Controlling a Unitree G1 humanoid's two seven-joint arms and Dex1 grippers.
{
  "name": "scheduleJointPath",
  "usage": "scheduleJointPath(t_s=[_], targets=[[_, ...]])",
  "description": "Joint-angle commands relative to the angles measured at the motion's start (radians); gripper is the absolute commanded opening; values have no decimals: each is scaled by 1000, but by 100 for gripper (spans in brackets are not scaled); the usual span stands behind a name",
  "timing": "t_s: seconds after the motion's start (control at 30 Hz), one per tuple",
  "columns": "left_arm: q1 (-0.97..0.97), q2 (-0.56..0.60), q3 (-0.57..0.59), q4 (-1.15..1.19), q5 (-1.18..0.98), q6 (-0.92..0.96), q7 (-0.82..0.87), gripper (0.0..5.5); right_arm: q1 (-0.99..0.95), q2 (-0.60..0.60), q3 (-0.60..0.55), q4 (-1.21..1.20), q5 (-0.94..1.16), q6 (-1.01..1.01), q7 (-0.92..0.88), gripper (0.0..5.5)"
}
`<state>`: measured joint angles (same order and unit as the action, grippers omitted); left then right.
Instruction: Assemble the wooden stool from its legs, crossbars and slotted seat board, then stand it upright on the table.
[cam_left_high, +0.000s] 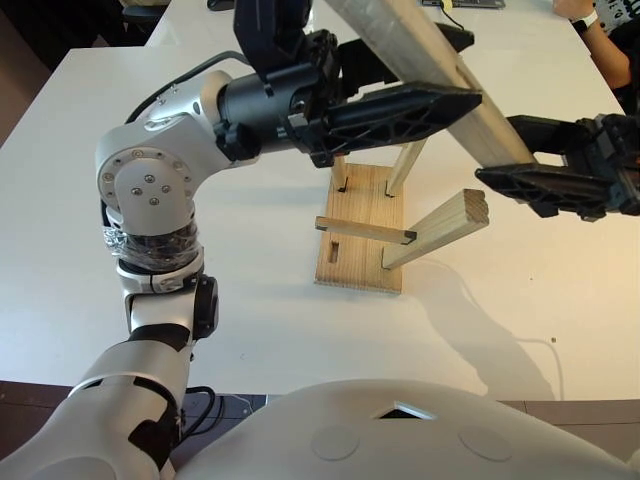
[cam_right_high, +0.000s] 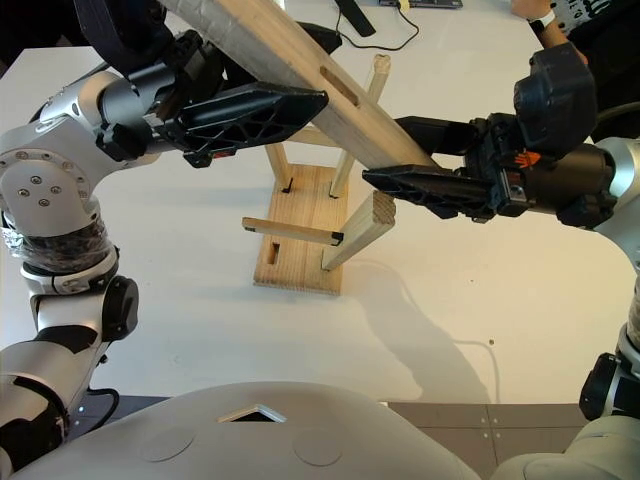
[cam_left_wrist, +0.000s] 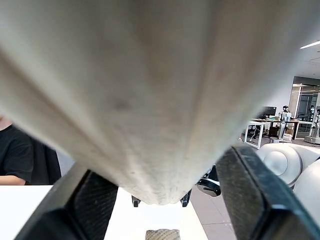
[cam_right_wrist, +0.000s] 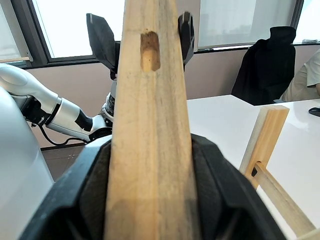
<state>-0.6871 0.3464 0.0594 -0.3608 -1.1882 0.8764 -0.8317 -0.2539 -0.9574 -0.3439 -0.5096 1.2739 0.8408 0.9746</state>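
Wooden leg slants from high far-left to low near-right, clamped by both left gripper and right gripper

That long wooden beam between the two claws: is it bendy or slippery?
Probably stiff: the wooden leg spans straight between the left end effector and right end effector without sagging. Its bare, flat-sided wood likely grips well and won't roll. Being long, it might swing if one side released.
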Motion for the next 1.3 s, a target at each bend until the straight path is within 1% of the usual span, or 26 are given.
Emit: scheduleJointPath(t_s=[0.03, 0.13, 0.4, 0.43, 0.5, 0.7, 0.83, 0.93, 1.0, 1.07, 1.13, 1.2, 1.3], targets=[[15, 21, -33, -31, 34, -27, -51, 224, 16, -26, -4, -12, -50, -2, 0, 203], [22, 29, -43, -32, 55, -43, -66, 205, 9, -31, -14, -14, -47, 0, 5, 203], [24, 12, -51, -13, 82, -89, -43, 204, -22, -22, -25, -11, -11, 3, -46, 203], [22, 8, -48, -9, 83, -94, -35, 203, -22, -22, -28, -3, -3, 8, -49, 239], [14, -3, -40, -1, 80, -104, -16, 203, -19, -25, -34, 8, 3, 10, -47, 266], [-28, -20, 27, 38, 36, -115, 48, 203, -23, -22, -59, 83, 13, 9, -43, 270], [-38, 83, 89, 84, 29, -57, 61, 203, 3, -4, -90, 164, -21, -8, -50, 270], [13, 199, 92, 83, 141, -99, -23, 203, 71, 8, -126, 182, -59, -18, -54, 270], [64, 278, 115, 91, 214, -139, -65, 203, 127, 14, -151, 180, -89, -23, -46, 270], [125, 363, 148, 111, 269, -170, -129, 203, 195, 21, -188, 169, -113, -26, -35, 270], [192, 426, 177, 115, 315, -219, -208, 203, 278, 23, -226, 146, -148, -35, -17, 270], [258, 489, 179, 120, 350, -252, -304, 203, 363, 32, -257, 115, -181, -45, 4, 270], [363, 544, 170, 176, 435, -379, -461, 203, 439, 52, -281, 79, -201, -58, 19, 270]])
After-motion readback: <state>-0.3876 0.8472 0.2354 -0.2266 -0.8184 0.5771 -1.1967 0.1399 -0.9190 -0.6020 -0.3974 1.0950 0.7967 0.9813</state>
